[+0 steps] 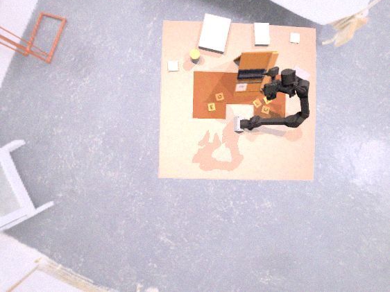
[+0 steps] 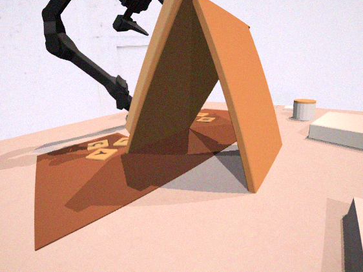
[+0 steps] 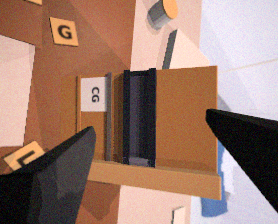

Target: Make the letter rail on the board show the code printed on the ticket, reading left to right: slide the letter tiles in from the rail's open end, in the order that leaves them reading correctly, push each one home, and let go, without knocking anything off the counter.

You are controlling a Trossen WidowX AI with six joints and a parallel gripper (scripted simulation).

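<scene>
Wrist view: end effector wide, nothing held; G tile lies beyond the board's ticket side.

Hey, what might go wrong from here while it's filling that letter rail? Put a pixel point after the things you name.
The open end effector (image 1: 271,81) (image 2: 146,17) (image 3: 150,122) is right by the board (image 1: 258,61) (image 2: 240,78) (image 3: 185,120), so a careless swing might knock it. The ticket (image 1: 241,87) (image 3: 93,94) reads CG, so loading G first from the wrong side could reverse the code.

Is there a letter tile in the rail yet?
No, the wrist view shows the dark rail without any tile.
</scene>
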